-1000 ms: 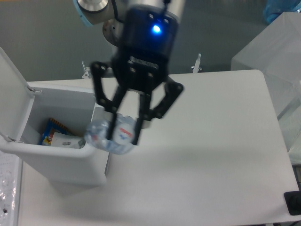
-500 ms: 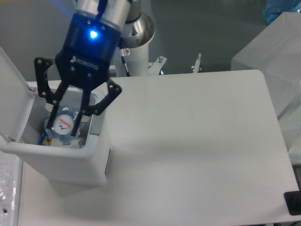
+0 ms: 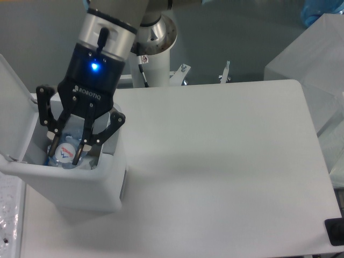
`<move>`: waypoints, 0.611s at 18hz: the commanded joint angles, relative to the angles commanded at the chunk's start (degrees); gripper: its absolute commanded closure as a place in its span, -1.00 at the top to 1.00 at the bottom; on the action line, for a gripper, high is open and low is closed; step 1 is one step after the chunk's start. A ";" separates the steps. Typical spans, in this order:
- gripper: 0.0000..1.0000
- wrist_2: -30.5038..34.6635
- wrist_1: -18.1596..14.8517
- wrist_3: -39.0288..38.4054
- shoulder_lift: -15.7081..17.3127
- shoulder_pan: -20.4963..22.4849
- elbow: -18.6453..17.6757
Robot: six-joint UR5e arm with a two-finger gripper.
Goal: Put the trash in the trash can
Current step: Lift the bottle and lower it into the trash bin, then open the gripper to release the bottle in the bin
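Gripper (image 3: 65, 153) is sitting at left of frame, reaching down into the open trash can (image 3: 70, 185). Fingers (image 3: 85, 145) are starting to open around the crushed plastic bottle (image 3: 66, 152) to release it; the bottle's label is facing the camera between them. The bottle is hanging inside the bin opening, below the rim, near the front wall. Flip lid (image 3: 13, 113) is standing open at far left. Bin contents under the bottle are mostly hidden, so I cannot tell whether the bottle is touching anything below. Bin is sitting on the white worktop (image 3: 226, 172), at its left edge.
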 joint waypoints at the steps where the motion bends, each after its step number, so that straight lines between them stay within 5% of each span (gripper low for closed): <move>1: 0.15 0.09 -0.09 0.00 0.09 0.00 -0.09; 6: 0.95 0.18 -0.09 0.70 0.70 0.09 -1.49; 11: 1.00 0.87 -0.17 1.75 -0.09 3.59 -1.49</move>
